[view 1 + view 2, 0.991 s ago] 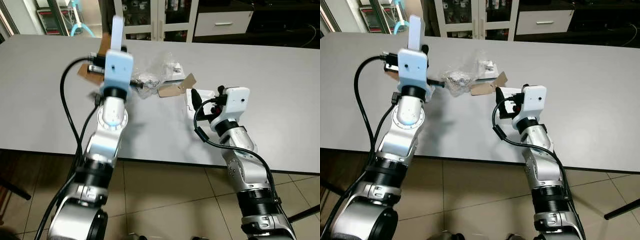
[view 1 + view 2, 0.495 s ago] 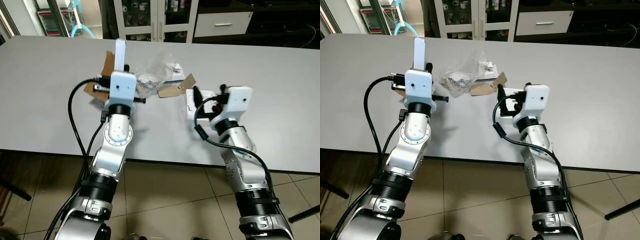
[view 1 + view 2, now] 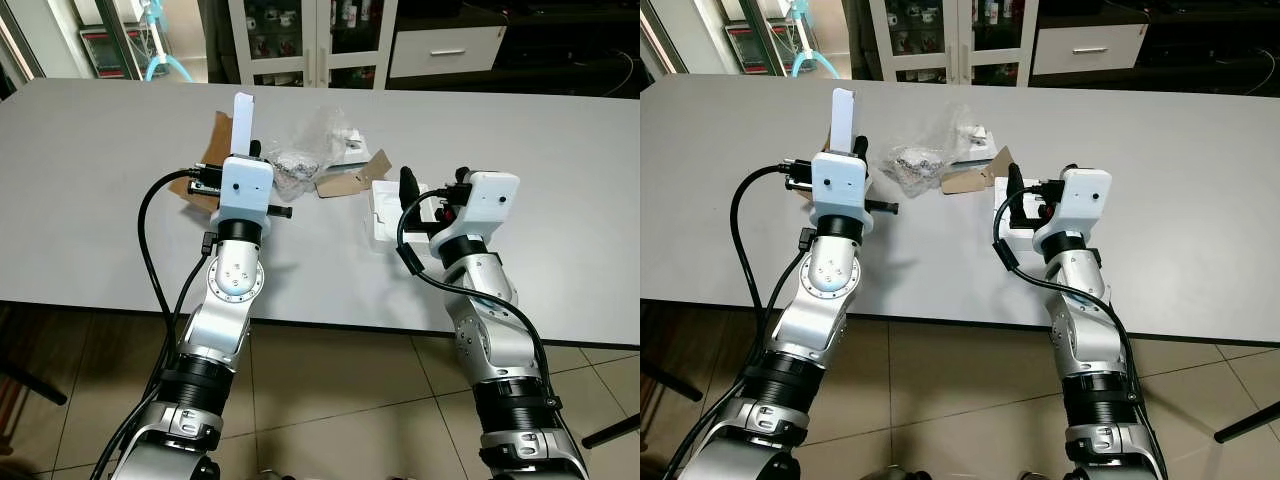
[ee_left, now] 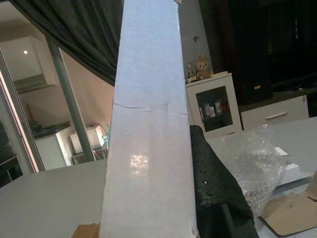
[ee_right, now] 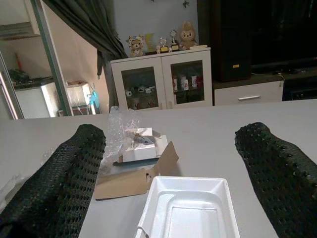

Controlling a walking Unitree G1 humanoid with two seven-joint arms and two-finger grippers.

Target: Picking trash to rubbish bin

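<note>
My left gripper (image 3: 247,148) is shut on a white cardboard strip (image 3: 241,120) and holds it upright above the grey table (image 3: 100,200); in the left wrist view the strip (image 4: 148,124) lies against one black finger (image 4: 213,183). My right gripper (image 3: 432,188) stands open just in front of a white foam tray (image 3: 383,208); the tray (image 5: 183,210) lies between the two fingers (image 5: 59,183) in the right wrist view, with no contact. Crumpled clear plastic wrap (image 3: 312,142), a small white box (image 3: 352,140) and a brown cardboard piece (image 3: 350,178) lie behind.
Another brown cardboard piece (image 3: 208,160) lies behind my left gripper. The table's front edge (image 3: 330,325) runs above a tiled floor (image 3: 330,400). White cabinets with glass doors (image 3: 300,40) stand beyond the table's far edge.
My left arm has come down and back toward me with the white strip still held. My right gripper has shifted slightly right, staying open by the foam tray.
</note>
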